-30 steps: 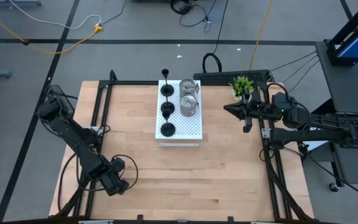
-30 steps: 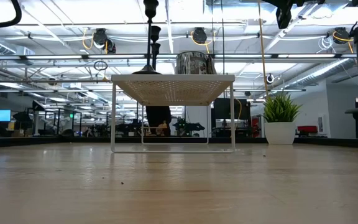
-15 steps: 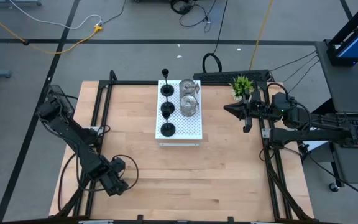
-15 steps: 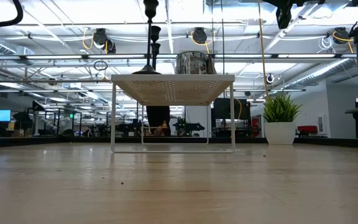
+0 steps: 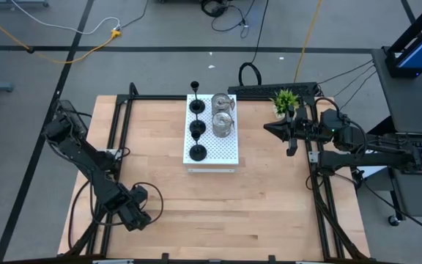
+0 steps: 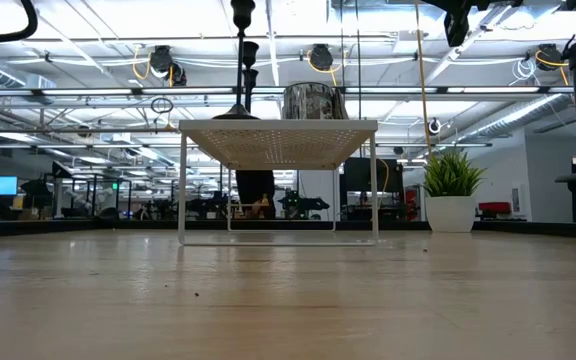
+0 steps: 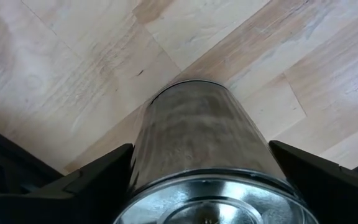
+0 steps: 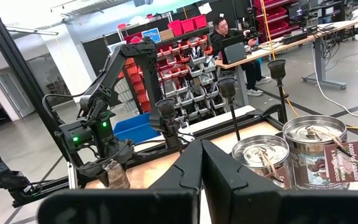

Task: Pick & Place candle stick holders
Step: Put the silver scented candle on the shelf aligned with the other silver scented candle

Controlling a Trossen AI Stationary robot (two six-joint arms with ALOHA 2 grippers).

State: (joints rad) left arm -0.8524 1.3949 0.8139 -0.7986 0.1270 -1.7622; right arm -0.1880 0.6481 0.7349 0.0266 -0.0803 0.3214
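Observation:
A silver candle stick holder [image 7: 201, 137] stands upright on the wooden table near its front left corner, also seen as the holder [image 8: 115, 176] in the right wrist view. My left gripper [image 5: 134, 213] points down over it, open, with one finger close on each side. On the white perforated board [image 5: 224, 152] stand three black holders [image 5: 196, 129] in a row and two silver holders [image 5: 223, 114]. My right gripper [image 5: 273, 130] hangs shut and level above the table, right of the board, holding nothing. My left gripper comes from above with its fingers [image 7: 98, 180] on opposite sides of the silver holder's wall [image 7: 145, 155], near its top rim. I cannot tell whether the fingers touch the wall. The holder stands upright with its base on the table.
A small green potted plant [image 5: 285, 99] stands at the far right of the table, beside the right arm. The board is a raised stand on thin legs [image 6: 182, 190]. Bare wood lies between the board and the table's near edge.

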